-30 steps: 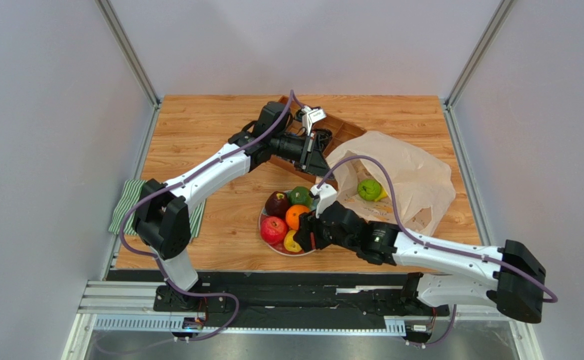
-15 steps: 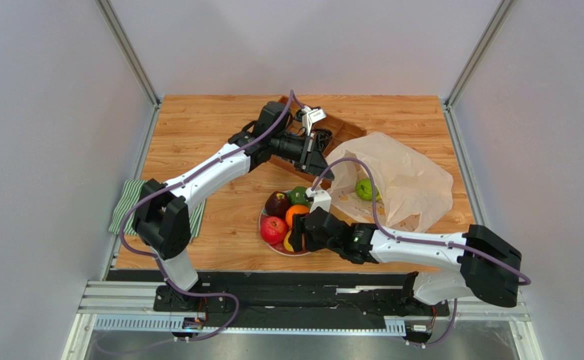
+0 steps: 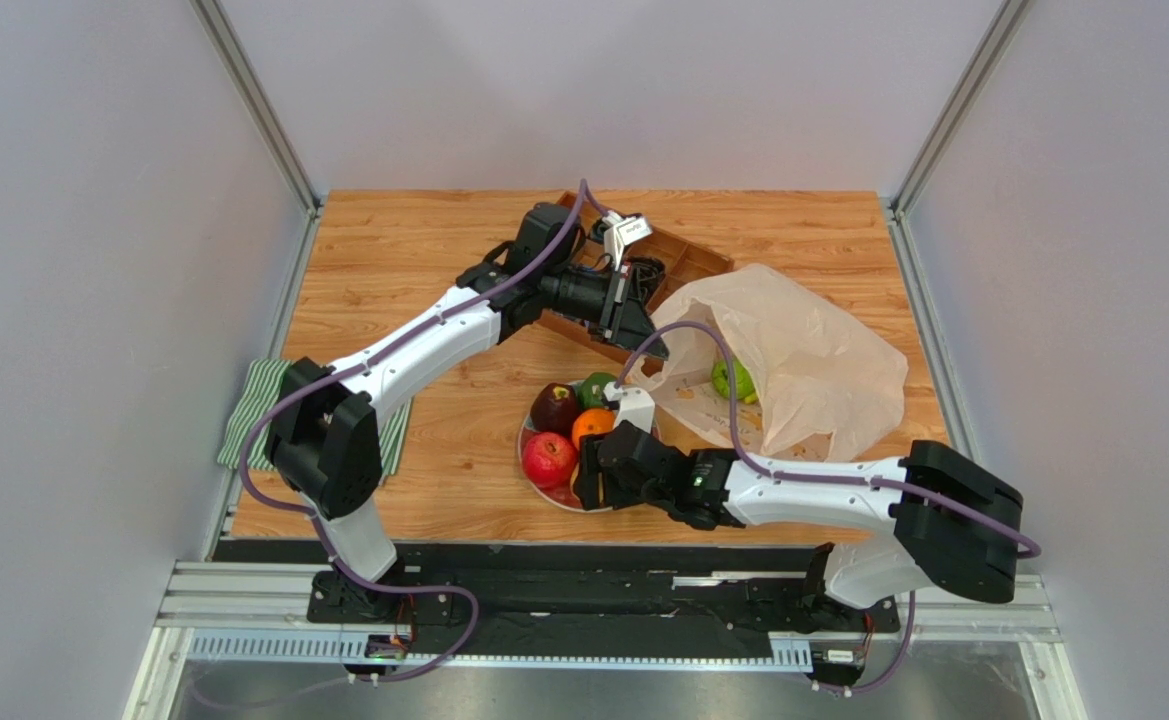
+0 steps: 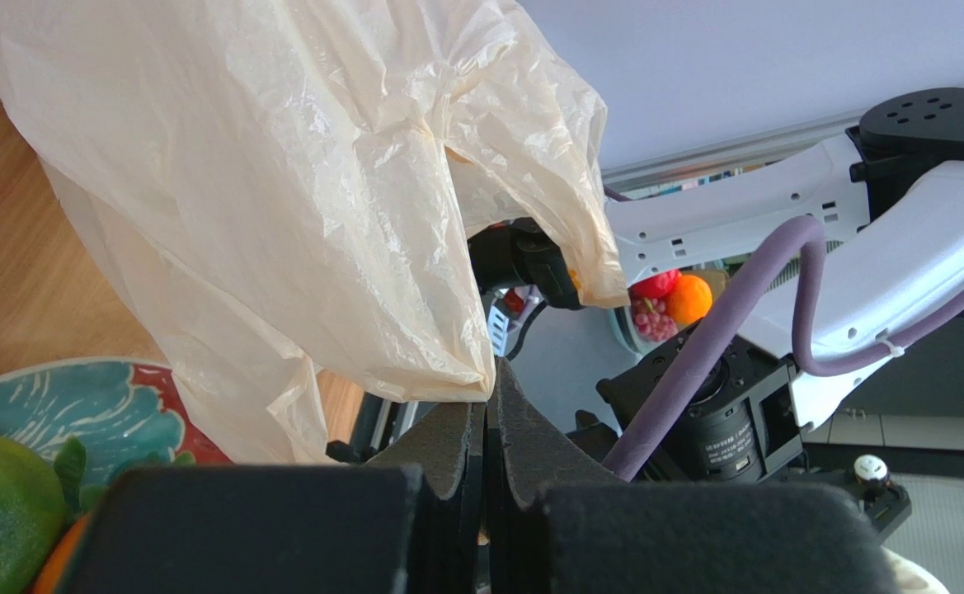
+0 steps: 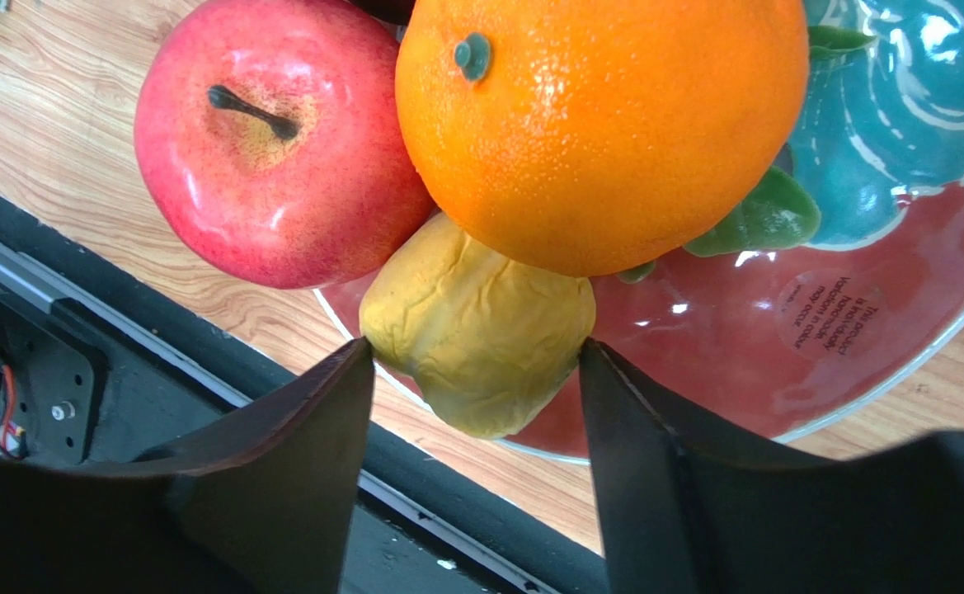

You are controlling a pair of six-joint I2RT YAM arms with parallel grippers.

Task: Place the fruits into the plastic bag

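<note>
The plastic bag (image 3: pixel 808 353) lies at the right, its mouth facing left, with one green fruit (image 3: pixel 734 378) inside. My left gripper (image 3: pixel 647 333) is shut on the bag's upper edge (image 4: pixel 449 309) and holds it up. On the plate (image 3: pixel 527 477) sit a red apple (image 3: pixel 548 458), a dark red apple (image 3: pixel 554 407), a green fruit (image 3: pixel 596 390) and an orange (image 3: pixel 593 425). My right gripper (image 3: pixel 590 491) is open at the plate's near edge. In the right wrist view its fingers straddle the small yellow fruit (image 5: pixel 480 322), below the orange (image 5: pixel 598 124) and beside the red apple (image 5: pixel 270 149). No banana is in view.
A brown wooden tray (image 3: pixel 683 267) stands behind the bag under the left arm. A green striped cloth (image 3: pixel 252 413) lies at the table's left edge. The table's front edge and a black rail (image 5: pixel 103 334) run just below the plate's rim (image 5: pixel 895 371).
My right gripper has come down at the plate's near edge, onto the small yellow fruit. The bag has sagged over the green fruit. The left gripper has not moved.
</note>
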